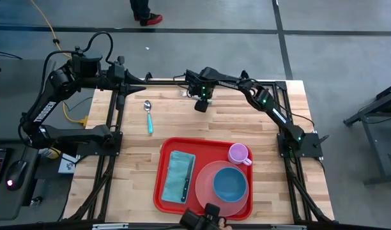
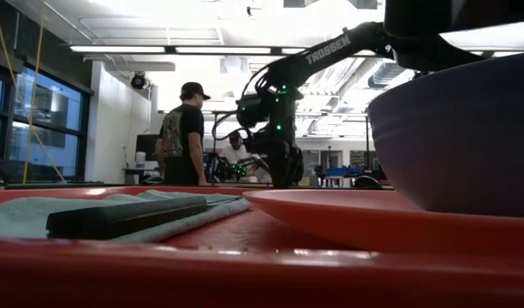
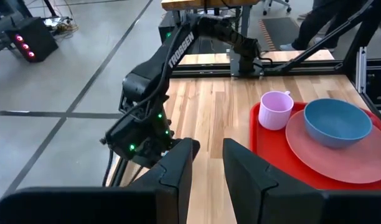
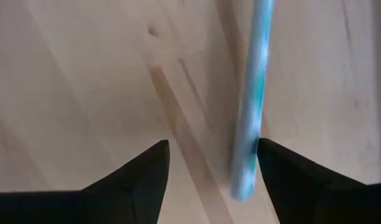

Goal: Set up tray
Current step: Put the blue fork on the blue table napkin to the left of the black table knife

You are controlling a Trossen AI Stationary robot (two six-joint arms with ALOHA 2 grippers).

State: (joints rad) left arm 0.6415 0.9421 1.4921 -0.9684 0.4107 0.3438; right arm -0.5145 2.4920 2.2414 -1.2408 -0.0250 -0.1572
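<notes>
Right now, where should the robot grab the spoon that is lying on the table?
Probably mid-handle. The spoon lies flat on the bare table, outside the tray; its teal handle is long and thin, its bowl rounded. The open right gripper could come straight down, fingers on either side of the handle.

One red tray point(image 1: 167, 191), one pink plate point(image 1: 205, 185), one blue bowl point(image 1: 230, 183), one pink mug point(image 1: 238, 154), one teal cloth point(image 1: 176, 172), one dark knife point(image 1: 186, 182), one spoon point(image 1: 148, 116), two arms.
</notes>
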